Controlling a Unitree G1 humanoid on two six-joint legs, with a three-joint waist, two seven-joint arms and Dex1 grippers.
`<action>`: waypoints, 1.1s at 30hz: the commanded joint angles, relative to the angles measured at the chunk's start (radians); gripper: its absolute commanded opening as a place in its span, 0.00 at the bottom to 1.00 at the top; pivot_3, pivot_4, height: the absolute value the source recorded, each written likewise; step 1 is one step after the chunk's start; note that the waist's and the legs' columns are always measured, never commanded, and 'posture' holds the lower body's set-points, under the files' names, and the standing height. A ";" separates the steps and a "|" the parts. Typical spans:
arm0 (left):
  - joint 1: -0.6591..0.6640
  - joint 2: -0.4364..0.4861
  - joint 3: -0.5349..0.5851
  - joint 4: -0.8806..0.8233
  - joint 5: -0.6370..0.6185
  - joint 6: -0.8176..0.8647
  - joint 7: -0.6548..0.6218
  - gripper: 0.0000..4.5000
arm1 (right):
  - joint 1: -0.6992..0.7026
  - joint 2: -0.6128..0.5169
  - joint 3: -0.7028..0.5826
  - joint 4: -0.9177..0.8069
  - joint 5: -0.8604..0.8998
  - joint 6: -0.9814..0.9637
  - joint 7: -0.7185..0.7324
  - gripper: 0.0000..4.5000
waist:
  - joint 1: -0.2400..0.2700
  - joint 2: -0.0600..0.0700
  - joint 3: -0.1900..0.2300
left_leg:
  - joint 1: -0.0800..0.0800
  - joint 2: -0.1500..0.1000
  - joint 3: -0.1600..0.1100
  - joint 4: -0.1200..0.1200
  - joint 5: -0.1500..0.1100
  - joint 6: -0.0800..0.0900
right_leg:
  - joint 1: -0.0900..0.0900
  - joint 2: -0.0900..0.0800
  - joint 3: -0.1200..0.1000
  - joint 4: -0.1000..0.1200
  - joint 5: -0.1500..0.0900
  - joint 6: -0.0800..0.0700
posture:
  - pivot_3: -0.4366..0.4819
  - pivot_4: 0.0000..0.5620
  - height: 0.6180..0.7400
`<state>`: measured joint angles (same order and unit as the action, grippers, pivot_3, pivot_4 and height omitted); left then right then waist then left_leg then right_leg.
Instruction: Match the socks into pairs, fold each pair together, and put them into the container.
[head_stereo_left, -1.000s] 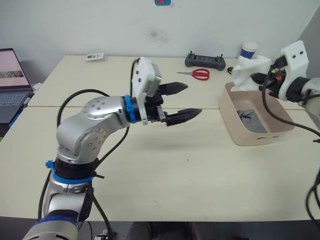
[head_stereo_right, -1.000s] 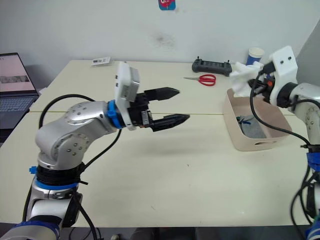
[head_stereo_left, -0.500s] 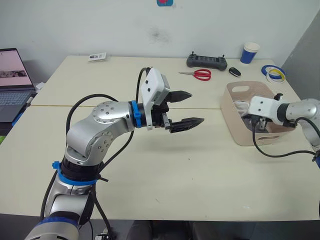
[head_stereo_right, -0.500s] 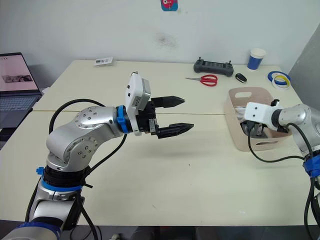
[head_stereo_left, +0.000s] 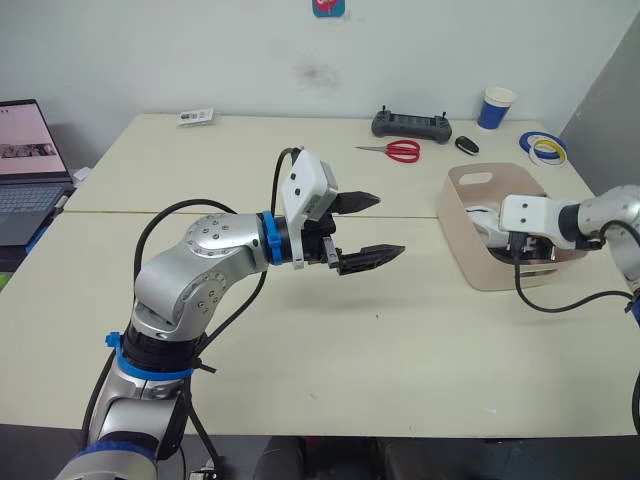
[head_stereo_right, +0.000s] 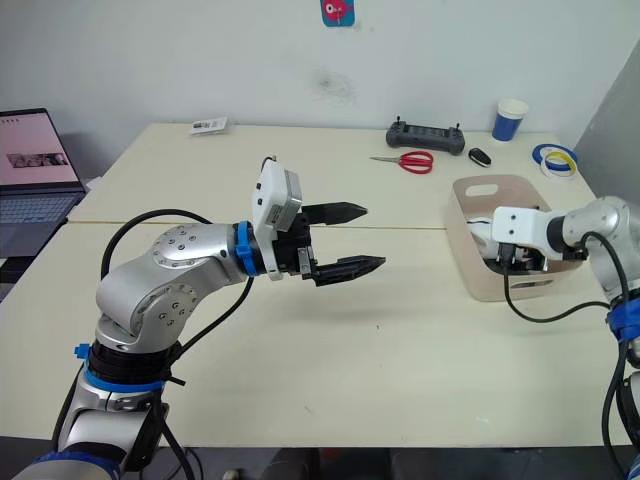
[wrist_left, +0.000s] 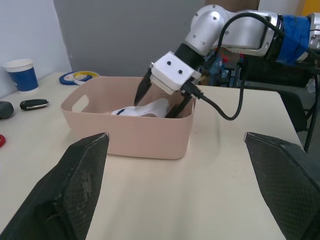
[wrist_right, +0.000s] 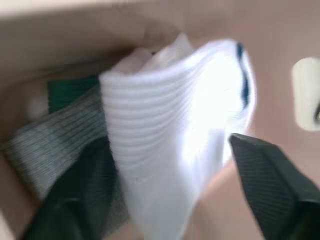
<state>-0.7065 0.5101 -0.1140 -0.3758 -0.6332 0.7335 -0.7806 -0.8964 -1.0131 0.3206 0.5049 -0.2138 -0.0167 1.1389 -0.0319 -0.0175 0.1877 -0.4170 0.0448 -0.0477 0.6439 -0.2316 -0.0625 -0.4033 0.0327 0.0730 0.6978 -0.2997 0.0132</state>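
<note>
The pale pink container (head_stereo_left: 468, 262) stands at the table's right side. My right gripper (wrist_left: 159, 102) reaches down into it, its fingers (wrist_right: 270, 182) spread wide on either side of a folded white pair of socks (wrist_right: 175, 140) with a dark mark. The white pair rests on a grey sock (wrist_right: 52, 145), and a dark green sock (wrist_right: 70, 87) lies beyond. My left gripper (head_stereo_left: 385, 225) hovers open and empty above the middle of the table, pointing toward the container.
Red scissors (head_stereo_left: 401, 150), a black controller (head_stereo_left: 410, 123), a key fob (head_stereo_left: 466, 144), a blue-and-white cup (head_stereo_left: 497, 106) and tape rolls (head_stereo_left: 545, 148) lie behind the container. A laptop (head_stereo_left: 25, 165) sits at the far left, and a small card (head_stereo_left: 193, 116) at the back edge.
My right gripper came down from above the container into it with the white pair and opened its fingers. The left arm shifted only slightly.
</note>
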 joint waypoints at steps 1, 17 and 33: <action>-0.005 0.004 0.011 -0.004 0.011 -0.031 -0.021 1.00 | -0.059 -0.042 -0.048 0.010 0.000 -0.023 0.054 1.00 | 0.000 0.000 0.000 | 0.000 0.000 0.000 0.001 0.000 0.001 | 0.001 0.000 0.000 0.000 0.000 0.000 | 0.48 0.27 1.00; 0.149 0.130 0.101 0.060 0.132 -0.124 -0.008 1.00 | -0.046 0.202 -0.348 -0.402 0.398 0.506 0.067 1.00 | -0.021 0.000 -0.001 | 0.002 0.003 -0.004 0.001 0.000 0.001 | 0.000 0.001 -0.001 0.005 0.002 -0.002 | 0.48 0.27 1.00; 0.705 -0.176 0.193 0.011 0.487 -0.428 0.538 1.00 | 0.671 0.856 -0.237 -0.782 0.221 0.383 -0.783 1.00 | 0.007 -0.002 -0.002 | 0.002 -0.001 -0.003 0.002 0.002 -0.002 | -0.001 -0.002 -0.001 0.012 0.000 0.001 | 0.48 0.27 1.00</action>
<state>0.0078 0.3392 0.0749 -0.3123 -0.1722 0.3473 -0.2728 -0.2260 -0.1642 0.0876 -0.2571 0.0049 0.4082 0.3800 -0.0252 -0.0194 0.1853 -0.4154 0.0433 -0.0509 0.6462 -0.2299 -0.0646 -0.4045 0.0315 0.0719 0.7100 -0.3000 0.0139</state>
